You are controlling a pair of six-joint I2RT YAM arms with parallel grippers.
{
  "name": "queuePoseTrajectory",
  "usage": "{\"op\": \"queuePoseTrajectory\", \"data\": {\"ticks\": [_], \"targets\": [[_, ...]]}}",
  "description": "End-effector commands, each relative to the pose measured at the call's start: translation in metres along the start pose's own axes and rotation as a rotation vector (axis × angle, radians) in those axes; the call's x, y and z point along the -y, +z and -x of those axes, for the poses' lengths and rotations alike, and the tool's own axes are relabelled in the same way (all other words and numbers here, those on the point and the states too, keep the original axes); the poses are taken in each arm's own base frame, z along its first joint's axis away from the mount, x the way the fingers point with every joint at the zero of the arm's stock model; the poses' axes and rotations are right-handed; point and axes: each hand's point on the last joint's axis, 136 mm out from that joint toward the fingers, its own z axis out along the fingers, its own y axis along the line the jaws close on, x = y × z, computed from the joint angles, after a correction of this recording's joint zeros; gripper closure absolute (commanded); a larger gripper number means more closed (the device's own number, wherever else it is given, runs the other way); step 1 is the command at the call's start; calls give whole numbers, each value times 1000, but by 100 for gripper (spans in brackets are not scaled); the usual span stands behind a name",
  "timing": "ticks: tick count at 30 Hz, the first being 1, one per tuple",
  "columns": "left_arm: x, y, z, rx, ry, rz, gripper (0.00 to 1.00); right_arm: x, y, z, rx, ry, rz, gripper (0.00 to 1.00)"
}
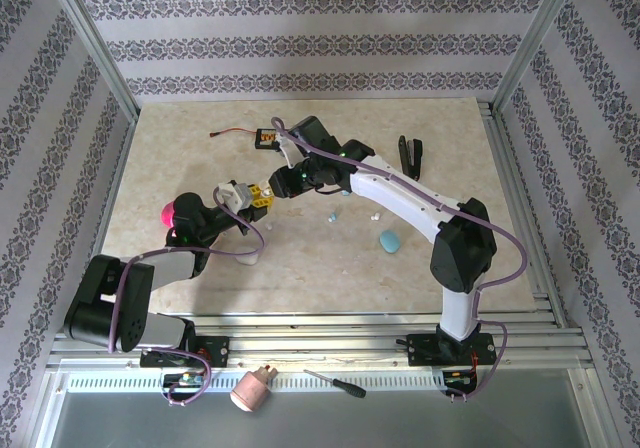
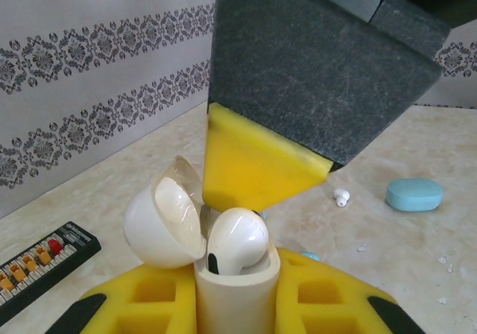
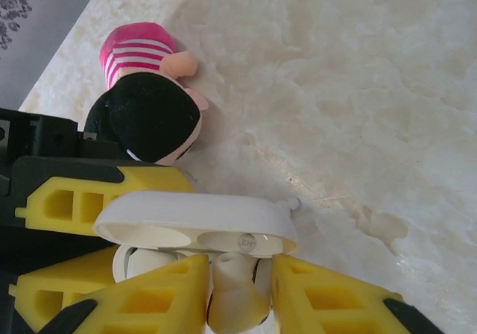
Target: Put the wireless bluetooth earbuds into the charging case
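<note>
My left gripper (image 1: pixel 237 197) is shut on a white charging case (image 2: pixel 235 298), held upright with its lid (image 2: pixel 162 226) swung open. A white earbud (image 2: pixel 237 241) sits in the case's mouth, partly sunk in. My right gripper (image 3: pixel 236 293) reaches in from the right, and its yellow fingers (image 3: pixel 153 298) press on either side of that earbud (image 3: pixel 235 289), just under the open lid (image 3: pixel 195 216). In the top view the two grippers meet left of the table's centre, the right gripper (image 1: pixel 276 184) at the case (image 1: pixel 233 194). Another white earbud (image 2: pixel 341 197) lies loose on the table.
A blue pebble-shaped case (image 1: pixel 389 240) lies right of centre, with a pale blue piece (image 1: pixel 331 218) near it. A pink and black doll (image 3: pixel 149 114) lies beside the left arm. A black tool (image 1: pixel 410 154) and a small wired board (image 1: pixel 265 138) rest further back.
</note>
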Motion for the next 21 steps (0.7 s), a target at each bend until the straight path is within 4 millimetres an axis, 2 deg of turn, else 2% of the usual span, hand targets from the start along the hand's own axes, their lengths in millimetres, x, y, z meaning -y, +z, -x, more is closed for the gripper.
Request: {"op": "queuePoseTrajectory", "data": {"ticks": [1,5,14,21], "targets": [[2,1,13,18,25,-13,100,-7,0,1,-12,-43,22,76],[5,1,18,27,-26,-39,100,-14,-3,-2,-29,-127,73,79],[17,-4,35,66,-132,-96,100,-40,-22,-19,-63,-366,359,79],[21,-4,42,81,-163,-132,100,-31,-23,-25,-73,-485,343,77]]}}
